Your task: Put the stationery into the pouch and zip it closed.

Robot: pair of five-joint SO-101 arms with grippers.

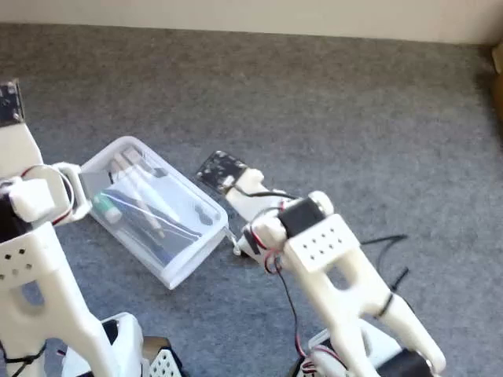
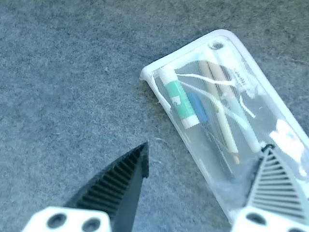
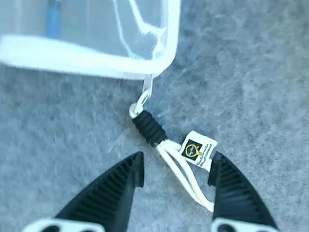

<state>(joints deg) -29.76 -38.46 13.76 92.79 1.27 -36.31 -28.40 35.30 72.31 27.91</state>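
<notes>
High view: a clear, white-edged pouch lies flat and slantwise on the grey carpeted table; the stationery is inside it, seen through the wall. The left arm stands at one short end of the pouch; the right arm is at the opposite end, with its wrist low beside that end's near corner.

Left wrist view: the left gripper has its fingers spread wide and holds nothing. One black fingertip is over bare carpet beside the pouch, and the other is over the pouch's end; contact there cannot be determined. Contents noted: a green-and-white marker; a short blue item just beside it; a wooden pencil; a white pen. All lie lengthwise and close together.

Right wrist view: the right gripper also has its fingers apart, with nothing clamped. The metal zip pull sits at the pouch's corner; from it a black knot and a white cord trail over the carpet into the gap between the fingers. A small white label on the cord lies just beside one finger; whether they touch cannot be told. Whether the zip is fully shut cannot be told either.
</notes>
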